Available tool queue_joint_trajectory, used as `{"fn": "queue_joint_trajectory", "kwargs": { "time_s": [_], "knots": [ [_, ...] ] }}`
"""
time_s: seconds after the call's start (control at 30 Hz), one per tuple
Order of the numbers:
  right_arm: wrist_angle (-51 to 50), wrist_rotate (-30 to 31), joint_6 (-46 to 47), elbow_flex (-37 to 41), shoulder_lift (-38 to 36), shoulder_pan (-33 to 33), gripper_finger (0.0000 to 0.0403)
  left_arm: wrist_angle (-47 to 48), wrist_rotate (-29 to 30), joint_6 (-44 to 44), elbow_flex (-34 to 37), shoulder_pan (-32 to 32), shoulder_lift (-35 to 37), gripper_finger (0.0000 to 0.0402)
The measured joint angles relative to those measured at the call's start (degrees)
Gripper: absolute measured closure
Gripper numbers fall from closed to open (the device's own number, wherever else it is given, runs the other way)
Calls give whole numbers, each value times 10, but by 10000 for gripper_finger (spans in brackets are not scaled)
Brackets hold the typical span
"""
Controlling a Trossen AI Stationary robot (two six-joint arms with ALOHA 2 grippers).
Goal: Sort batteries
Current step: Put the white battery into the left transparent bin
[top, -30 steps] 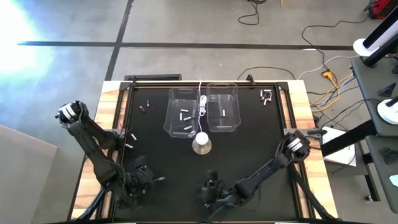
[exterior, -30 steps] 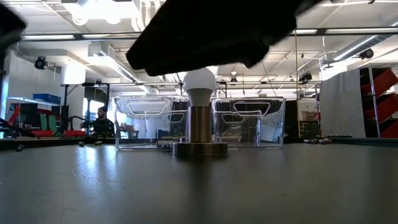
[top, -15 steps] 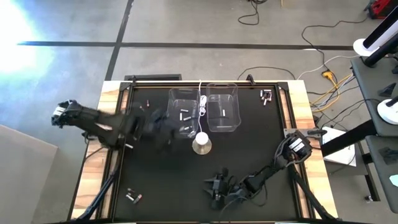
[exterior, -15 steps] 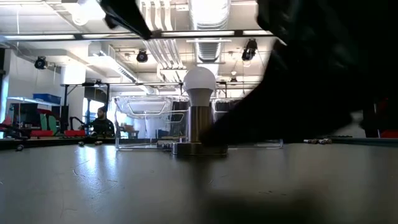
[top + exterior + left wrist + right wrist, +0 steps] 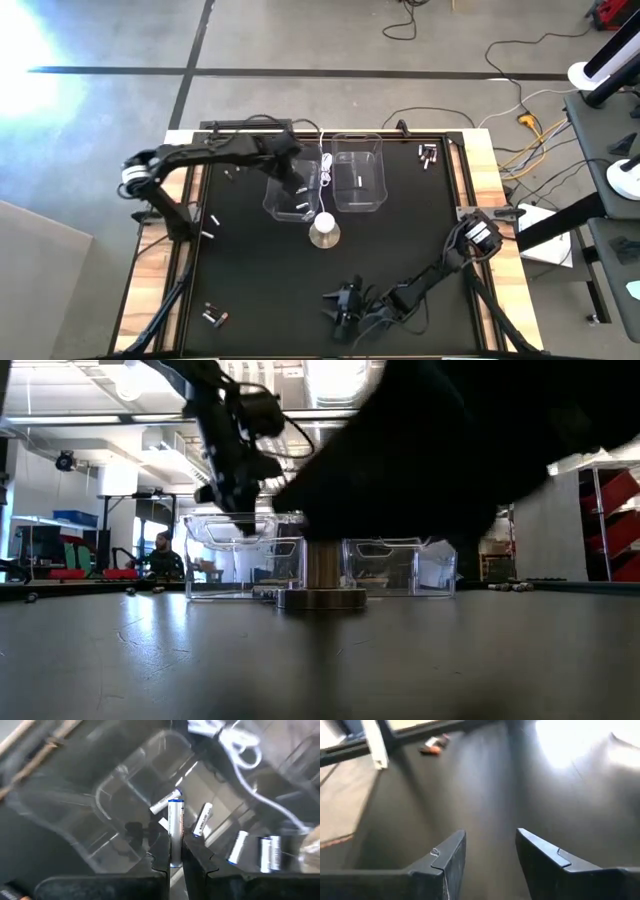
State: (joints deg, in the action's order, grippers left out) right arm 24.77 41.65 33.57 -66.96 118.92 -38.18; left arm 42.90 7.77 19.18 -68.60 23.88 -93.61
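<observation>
Standing lengthwise between left gripper [image 5: 173,851] fingers, silvery-white battery [image 5: 175,832]

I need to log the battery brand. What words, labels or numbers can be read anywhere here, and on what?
None can be read.
Battery held in the left claw: blue marks, blurred.
Batteries in the bin: dark print, too blurred.

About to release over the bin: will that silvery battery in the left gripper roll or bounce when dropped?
The battery, pinched in the left gripper above the left clear bin, is a smooth cylinder, so probably rolls. The bin's walls should contain it. Looks rigid; may bounce slightly.
</observation>
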Motion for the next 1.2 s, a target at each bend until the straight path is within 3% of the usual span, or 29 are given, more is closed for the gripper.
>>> {"fn": "queue_joint_trajectory", "kwargs": {
  "time_s": [0.2, 0.33, 0.53, 0.83, 0.97, 1.2],
  "knots": [
    [-20, -33, -123, -66, -2, 1, 229, -9, 9, -9, -16, 9, -72, 391],
    [-119, -47, -182, -120, -13, 1, 229, -22, 2, -34, -43, 12, -106, 391],
    [-299, -43, -211, -203, -25, 7, 225, -29, -25, -59, -75, 13, -159, 391],
    [-429, -72, -189, -254, -33, -3, 228, -31, -64, -103, -85, 17, -201, 386],
    [-444, -71, -182, -254, -34, -9, 218, -29, -64, -116, -85, 17, -197, 354],
    [-455, -68, -177, -254, -41, -9, 185, -11, -65, -127, -81, 16, -139, 258]
  ]
}}
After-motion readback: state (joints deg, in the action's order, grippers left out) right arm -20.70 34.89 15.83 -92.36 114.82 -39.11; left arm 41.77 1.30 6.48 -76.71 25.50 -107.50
